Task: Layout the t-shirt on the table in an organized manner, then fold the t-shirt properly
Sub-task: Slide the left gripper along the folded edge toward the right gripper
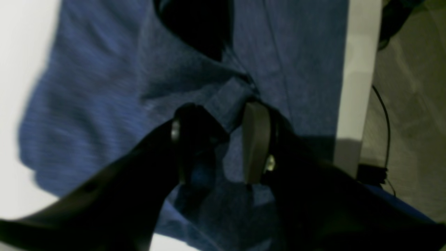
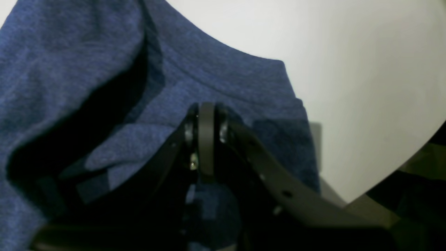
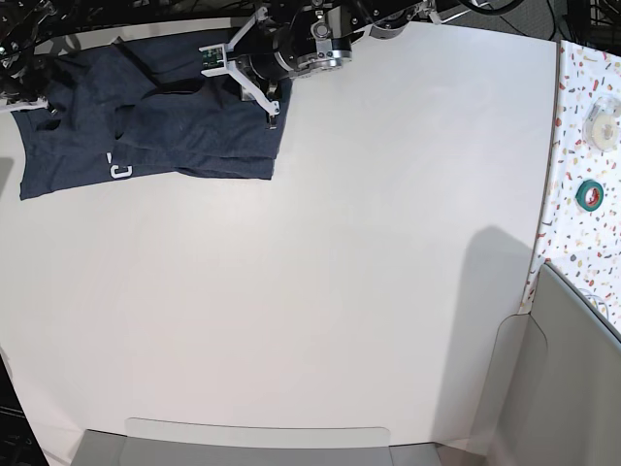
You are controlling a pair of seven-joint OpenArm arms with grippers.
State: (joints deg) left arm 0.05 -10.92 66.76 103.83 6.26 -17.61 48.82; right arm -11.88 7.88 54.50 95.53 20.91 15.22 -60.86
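Note:
The dark navy t-shirt [image 3: 155, 131] lies crumpled at the table's [image 3: 340, 262] far left corner, with a bit of white lettering showing. In the base view my left gripper [image 3: 274, 110] reaches down onto the shirt's right edge. Close up, the left gripper [image 1: 221, 139] stands with its jaws apart, astride a raised fold of the t-shirt [image 1: 104, 87]. My right gripper [image 2: 206, 111] has its fingers pressed together, tips in the t-shirt's fabric [image 2: 226, 76] near a stitched edge, with a lifted fold to its left.
The table's edge [image 1: 355, 87] runs just right of the left gripper, with floor and a black cable [image 1: 385, 118] beyond. A speckled strip [image 3: 582, 146] at the right carries a green tape roll [image 3: 588, 194] and a white roll [image 3: 606, 121]. Grey panels [image 3: 563, 369] stand at the front.

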